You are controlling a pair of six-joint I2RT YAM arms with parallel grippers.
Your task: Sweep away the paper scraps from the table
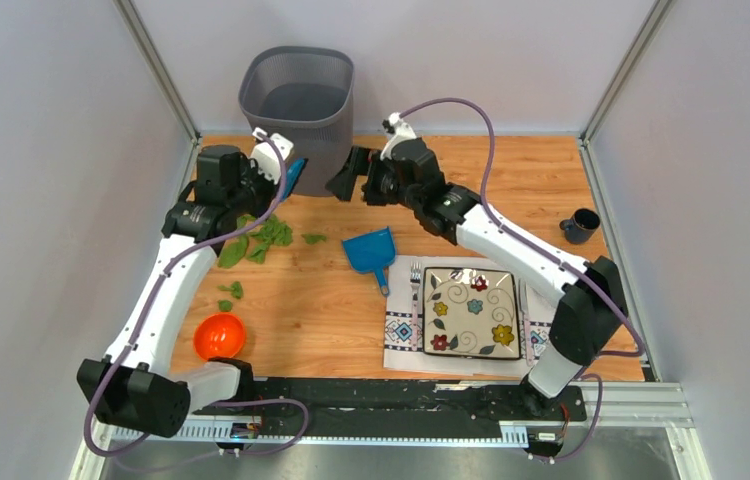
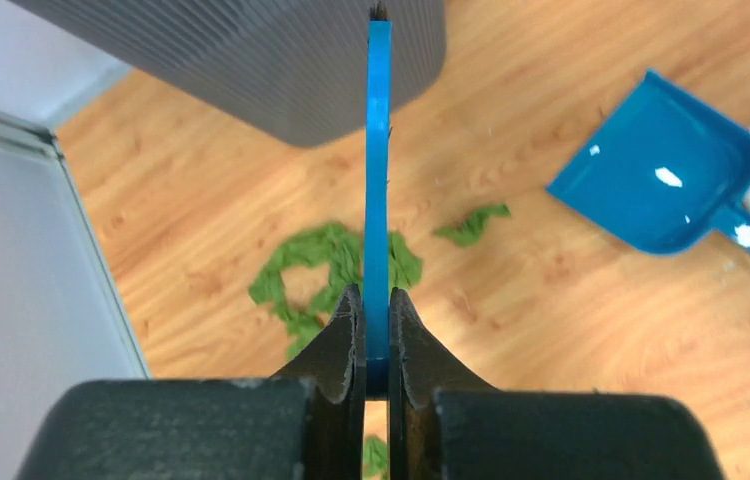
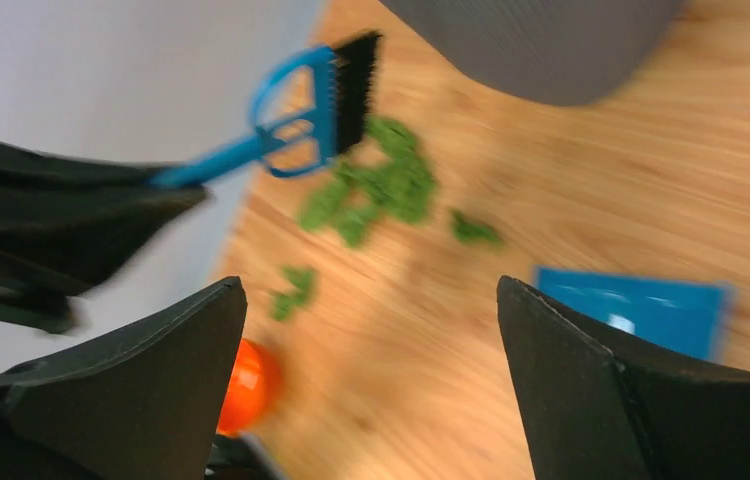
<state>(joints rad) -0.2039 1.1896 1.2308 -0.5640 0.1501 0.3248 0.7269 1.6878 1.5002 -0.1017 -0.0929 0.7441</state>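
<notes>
Beneath our left jaws, clamped on the brush [image 2: 378, 150], the paper scraps [image 2: 326, 265] lie; the dustpan [image 2: 666, 175] sits to their right, nearer our right jaws, parted and empty.

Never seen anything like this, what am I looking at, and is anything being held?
Two robot arms stand at the near edge of a wooden table. The wide picture looks down from above; the other two come from wrist cameras. The left gripper is shut on a blue brush; the right gripper is open, empty. On the table: green paper scraps, a blue dustpan, a grey bin, an orange bowl, a dark cup, a plate on a placemat.
</notes>
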